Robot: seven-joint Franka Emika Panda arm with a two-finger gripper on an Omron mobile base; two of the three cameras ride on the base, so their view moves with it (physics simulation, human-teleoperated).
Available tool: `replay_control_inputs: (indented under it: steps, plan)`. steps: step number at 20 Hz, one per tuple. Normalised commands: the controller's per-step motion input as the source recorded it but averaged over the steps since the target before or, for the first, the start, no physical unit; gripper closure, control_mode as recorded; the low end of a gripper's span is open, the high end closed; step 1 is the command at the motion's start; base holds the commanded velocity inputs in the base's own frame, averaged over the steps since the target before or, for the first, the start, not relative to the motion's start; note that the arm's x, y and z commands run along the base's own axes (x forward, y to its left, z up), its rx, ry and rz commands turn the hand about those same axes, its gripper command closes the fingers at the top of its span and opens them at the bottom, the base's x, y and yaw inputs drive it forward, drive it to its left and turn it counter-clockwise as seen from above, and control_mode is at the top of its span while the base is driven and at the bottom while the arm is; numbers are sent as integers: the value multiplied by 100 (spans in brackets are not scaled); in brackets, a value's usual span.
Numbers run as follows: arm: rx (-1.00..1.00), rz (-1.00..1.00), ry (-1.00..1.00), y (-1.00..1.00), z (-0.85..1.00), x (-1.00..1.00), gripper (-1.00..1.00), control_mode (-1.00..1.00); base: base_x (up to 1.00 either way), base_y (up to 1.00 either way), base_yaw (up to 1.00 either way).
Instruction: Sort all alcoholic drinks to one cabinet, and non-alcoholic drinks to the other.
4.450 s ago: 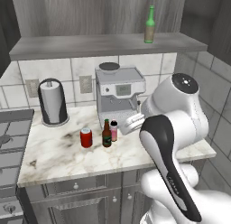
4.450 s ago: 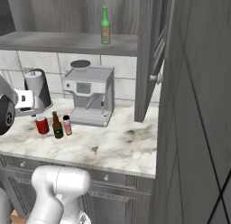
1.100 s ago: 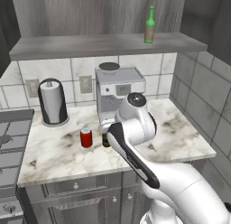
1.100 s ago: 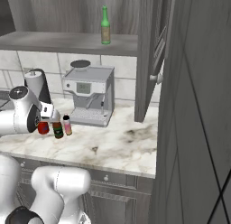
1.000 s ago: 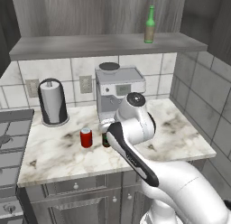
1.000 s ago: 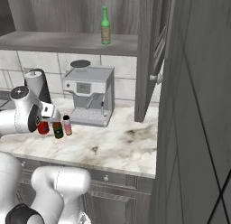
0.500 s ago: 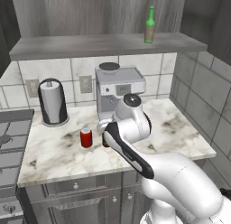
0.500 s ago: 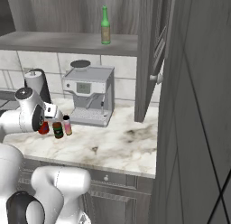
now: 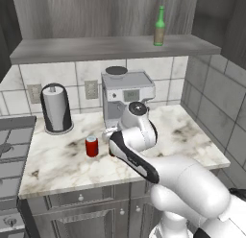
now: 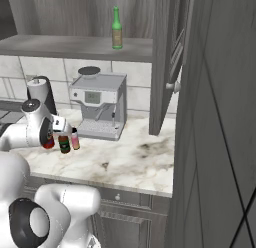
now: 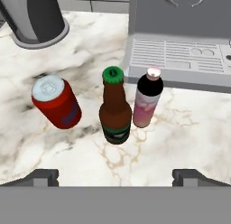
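Through the hand view I look down on three drinks standing on the marble counter [image 11: 189,128]: a red soda can [image 11: 56,102], a dark brown bottle [image 11: 115,108] with a green cap, and a small pink bottle [image 11: 147,99] with a pale pink cap. My gripper [image 11: 117,175] hovers over them, open and empty, its fingertips [image 11: 43,175] wide apart. From the right base view the gripper [image 10: 61,128] hangs just above the brown bottle [image 10: 64,143] and pink bottle [image 10: 75,140]. The green bottle [image 9: 159,27] stands on the cabinet's shelf floor [image 9: 110,46].
A grey coffee machine [image 9: 127,95] stands right behind the drinks. A paper towel holder [image 9: 56,109] is at the back left, and a stove [image 9: 12,146] lies beyond the counter's left end. An open cabinet door [image 10: 170,57] with a round knob hangs at the right.
The arm has swung down from a folded pose to over the drinks. Over the last second the hand settled slightly closer to them. The jaws stayed open.
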Motion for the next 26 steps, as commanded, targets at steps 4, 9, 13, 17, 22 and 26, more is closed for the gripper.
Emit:
replay_control_inputs:
  steps: [4,9,13,17,22,26]
  plan:
    - [0,0,0,6,-11,18,-100,-100,0,0,0]
    - [0,0,0,8,-11,15,-100,-100,0,0,0]
    - [0,0,0,3,-12,16,-100,-100,0,0,0]
    - [0,0,0,0,-14,16,-100,-100,0,0,0]
    - [0,-1,0,0,-11,15,-100,-100,0,0,0]
    - [0,-1,0,1,-14,15,-100,-100,0,0,0]
